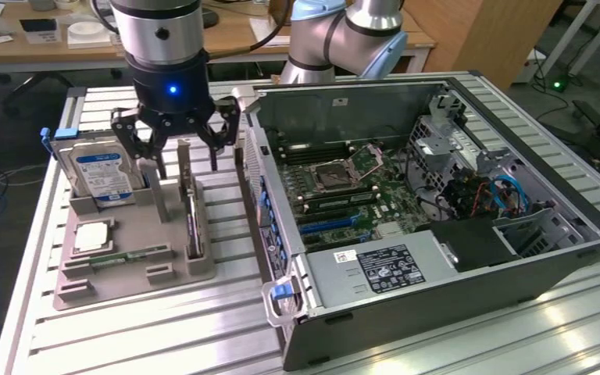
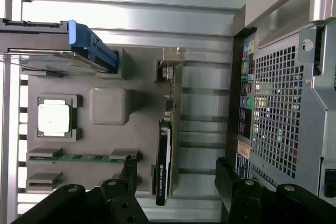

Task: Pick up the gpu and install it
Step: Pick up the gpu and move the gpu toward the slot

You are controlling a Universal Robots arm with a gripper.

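Gripper [image 1: 187, 167] is spread wide and holds nothing. It hangs over the grey tray [image 1: 175, 269] with one finger on each side of the gpu [image 1: 191, 215], touching neither face. The gpu stands on its long edge in a tray slot, between the hard drive [image 1: 100, 173] and the open computer case [image 1: 331, 117]. My read is that this on-edge stance leaves both flat faces free for a pinch. The case lies just beside the tray with its board exposed.
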